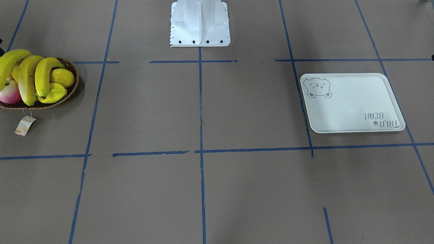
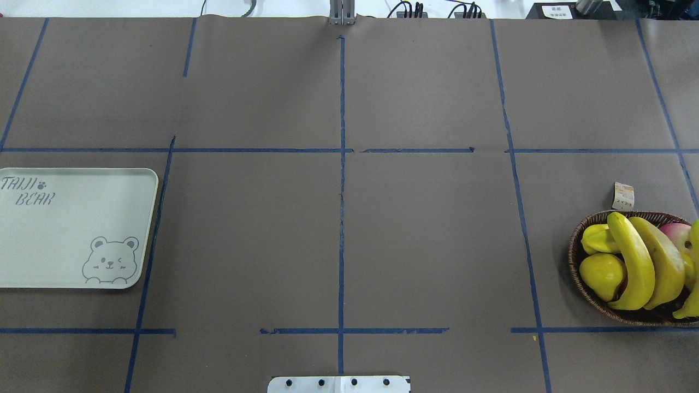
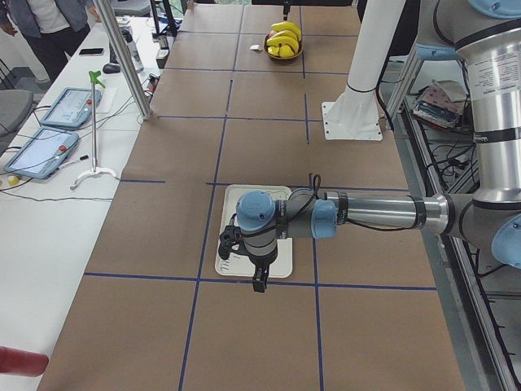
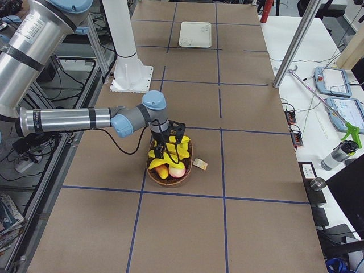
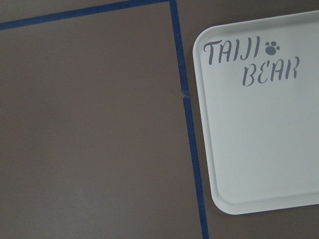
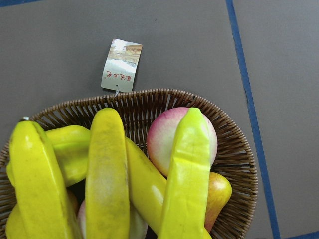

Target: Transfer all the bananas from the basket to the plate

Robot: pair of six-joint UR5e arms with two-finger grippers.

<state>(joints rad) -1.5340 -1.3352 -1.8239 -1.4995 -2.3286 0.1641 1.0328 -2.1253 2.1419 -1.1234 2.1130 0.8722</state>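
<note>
Brown paper marked off by blue tape lines [image 2: 341, 218] covers the surface [image 2: 426, 245]. In the overhead view a woven basket [image 2: 573, 256] is seen at 3 o'clock, cut by the frame's edge. The bananas [image 2: 636, 262] are piled in it, arched over a lemon [image 2: 600, 270], a star fruit [image 2: 598, 237] and a pink round fruit [image 2: 674, 232]. A paper tag [image 2: 623, 195] lies on the surface just beside the basket's rim at 12 o'clock. The plate [image 2: 71, 234] is set at 9 o'clock, well apart from the basket, with its bear face printed toward 5 o'clock.

The left end effector [image 3: 259, 282] is shown only from the side, hanging above the lettered end of the plate. The right end effector [image 4: 169, 152] is likewise seen only from the side, hanging close over the bananas. The fingers of both are wide apart.
</note>
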